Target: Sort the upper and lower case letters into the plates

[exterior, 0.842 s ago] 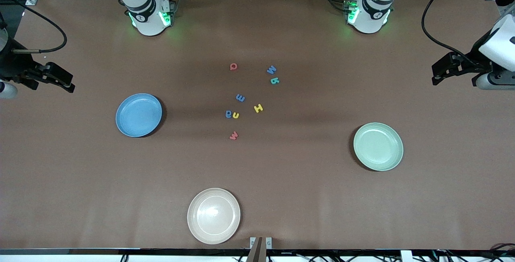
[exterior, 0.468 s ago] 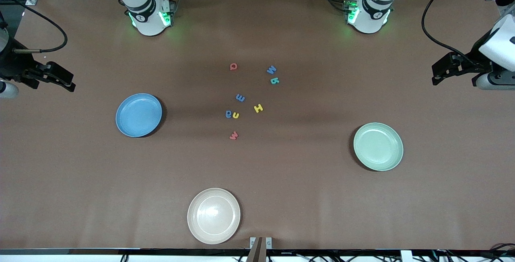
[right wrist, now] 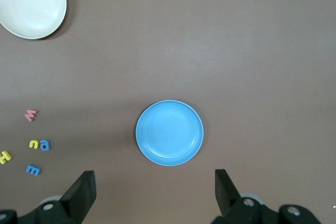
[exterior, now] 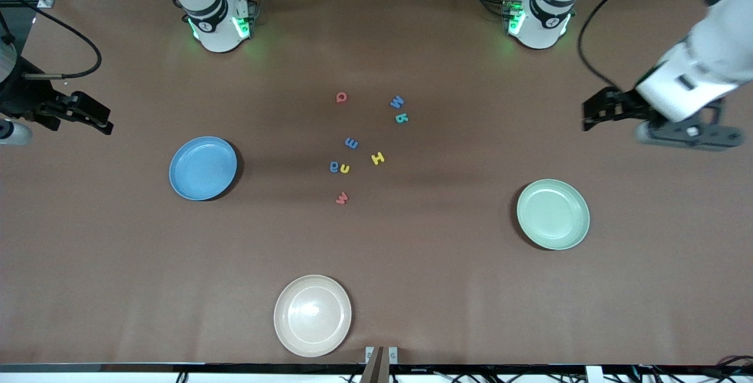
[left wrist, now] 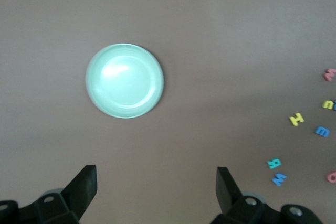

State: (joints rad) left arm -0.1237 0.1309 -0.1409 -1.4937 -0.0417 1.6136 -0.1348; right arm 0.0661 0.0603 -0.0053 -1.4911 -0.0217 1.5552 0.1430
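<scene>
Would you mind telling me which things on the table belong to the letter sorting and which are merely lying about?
Part of the job:
- the letters, eight small ones clustered mid-table
- the blue plate, toward the right arm's end
- the mint green plate, toward the left arm's end

Just lying about:
- the cream plate, nearest the front camera

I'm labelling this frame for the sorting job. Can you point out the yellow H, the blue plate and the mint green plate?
yellow H [exterior: 377,158]: front view, on the letter's crossbar.
blue plate [exterior: 203,168]: front view, on the bare middle of its dish.
mint green plate [exterior: 553,214]: front view, on the bare middle of its dish.
</scene>
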